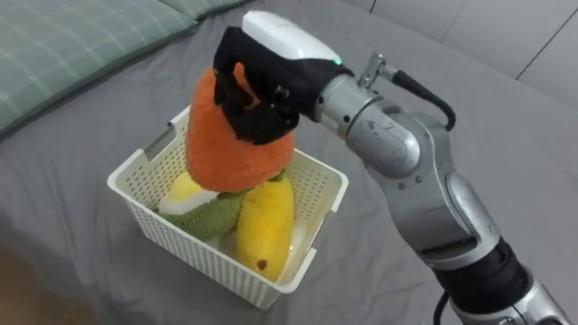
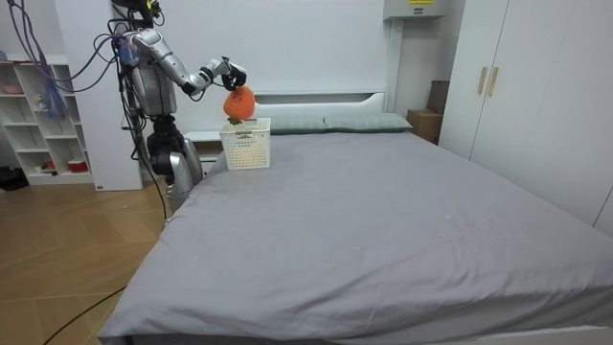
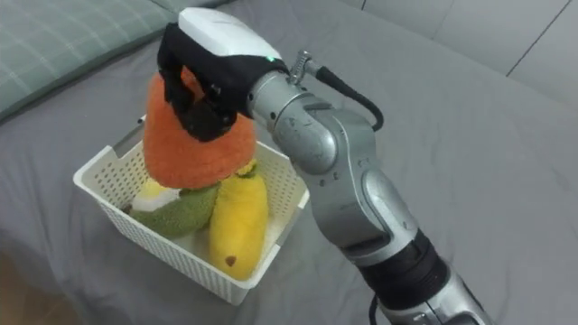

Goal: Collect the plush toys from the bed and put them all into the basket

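My right hand [image 1: 257, 86] [image 3: 203, 77] is shut on an orange plush toy [image 1: 230, 144] [image 3: 185, 144], holding it just above a white slotted basket [image 1: 181, 244] [image 3: 135, 226] on the grey bed. Inside the basket lie a yellow banana-shaped plush [image 1: 265, 226] [image 3: 237, 221] and a green and white plush [image 1: 203, 212] [image 3: 176, 209]. The orange toy's underside is clear of the toys beneath it. In the room view the robot stands at the bed's head corner, arm stretched over the basket [image 2: 245, 146] with the orange toy [image 2: 238, 103] held in the right hand [image 2: 228, 72].
A green checked pillow [image 1: 63, 45] lies at the upper left, beyond the basket. Grey bedsheet [image 1: 470, 108] spreads wide to the right. In the room view a white shelf unit [image 2: 43, 125] stands behind the robot and wardrobes [image 2: 527, 96] line the far side.
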